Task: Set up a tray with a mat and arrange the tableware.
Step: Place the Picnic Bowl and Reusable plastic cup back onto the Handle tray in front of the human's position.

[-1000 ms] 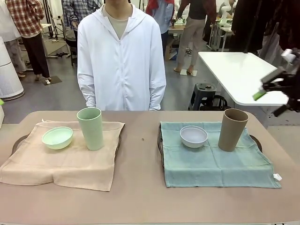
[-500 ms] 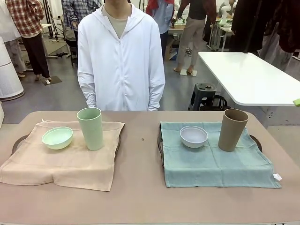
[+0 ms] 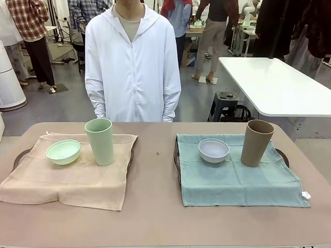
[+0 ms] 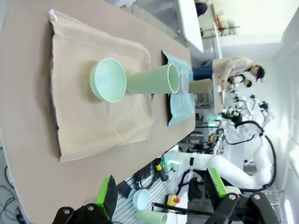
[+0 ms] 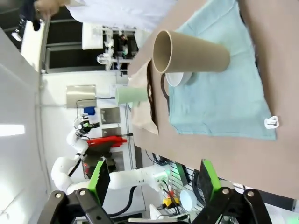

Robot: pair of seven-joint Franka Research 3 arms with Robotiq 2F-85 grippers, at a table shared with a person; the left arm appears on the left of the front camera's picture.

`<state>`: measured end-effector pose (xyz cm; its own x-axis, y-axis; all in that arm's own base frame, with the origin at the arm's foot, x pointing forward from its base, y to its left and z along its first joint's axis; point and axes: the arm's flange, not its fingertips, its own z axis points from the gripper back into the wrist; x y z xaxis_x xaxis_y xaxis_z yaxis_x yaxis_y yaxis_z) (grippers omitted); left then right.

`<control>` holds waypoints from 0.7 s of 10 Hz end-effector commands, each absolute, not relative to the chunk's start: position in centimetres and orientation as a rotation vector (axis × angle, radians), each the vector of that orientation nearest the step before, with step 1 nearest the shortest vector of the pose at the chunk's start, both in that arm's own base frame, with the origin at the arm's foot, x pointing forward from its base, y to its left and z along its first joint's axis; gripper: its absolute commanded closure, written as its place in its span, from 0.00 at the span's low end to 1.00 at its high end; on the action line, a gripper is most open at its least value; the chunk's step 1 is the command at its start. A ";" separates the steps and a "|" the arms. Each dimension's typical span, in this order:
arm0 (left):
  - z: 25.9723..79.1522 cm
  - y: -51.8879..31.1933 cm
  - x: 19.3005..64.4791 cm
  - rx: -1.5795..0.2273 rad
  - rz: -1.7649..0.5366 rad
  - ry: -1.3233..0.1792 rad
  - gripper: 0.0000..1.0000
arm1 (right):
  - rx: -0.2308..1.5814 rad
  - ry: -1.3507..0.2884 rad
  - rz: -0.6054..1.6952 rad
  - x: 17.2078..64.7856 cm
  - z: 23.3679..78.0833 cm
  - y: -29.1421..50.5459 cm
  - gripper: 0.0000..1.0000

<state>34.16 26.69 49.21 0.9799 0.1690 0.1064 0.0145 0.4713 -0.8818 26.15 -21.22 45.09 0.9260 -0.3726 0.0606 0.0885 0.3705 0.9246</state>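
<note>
On the left, a tray point(image 3: 18, 155) lies under a beige mat point(image 3: 72, 178) that carries a pale green bowl point(image 3: 63, 151) and a tall green cup point(image 3: 100, 141). The right tray point(image 3: 177, 161) has a teal mat point(image 3: 238, 181) with a white bowl point(image 3: 213, 150) and a tall brown cup point(image 3: 256, 142). My left gripper point(image 4: 161, 196) is open and empty, well off from the green bowl point(image 4: 108, 80) and green cup point(image 4: 152, 80). My right gripper point(image 5: 154, 184) is also open and empty, far back from the brown cup point(image 5: 191, 51) and white bowl point(image 5: 177, 78).
A person in a white jacket point(image 3: 133, 62) stands at the table's far edge, arms down. A strip of bare tabletop point(image 3: 155, 170) separates the two trays. A white table point(image 3: 269, 82) stands behind on the right.
The right gripper, seen at the picture's right edge a second ago, has drawn back out of the front view. The dishes and mats have not moved.
</note>
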 end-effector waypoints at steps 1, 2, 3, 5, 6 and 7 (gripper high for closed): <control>48.7 27.2 33.9 -1.166 0.096 -0.240 0.00 | 1.209 -0.319 -0.284 25.6 44.5 -21.3 0.00; 48.4 27.7 33.6 -1.186 0.093 -0.250 0.00 | 1.216 -0.324 -0.287 25.4 44.5 -21.4 0.00; 48.5 27.1 33.5 -1.185 0.090 -0.245 0.00 | 1.220 -0.325 -0.290 25.3 44.5 -21.4 0.00; 48.6 27.4 33.1 -1.207 0.096 -0.235 0.00 | 1.223 -0.327 -0.287 25.2 44.6 -21.3 0.00; 48.6 27.7 33.0 -1.200 0.083 -0.212 0.00 | 1.221 -0.327 -0.291 25.3 44.6 -21.3 0.00; 48.9 27.2 33.0 -1.114 0.045 -0.134 0.00 | 1.199 -0.310 -0.348 25.5 44.9 -20.8 0.00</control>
<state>33.20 26.98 48.53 0.9811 0.1698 0.0932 0.0202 0.3884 -0.9213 25.19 -21.58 44.98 0.9204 -0.3858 0.0633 0.0779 0.3395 0.9374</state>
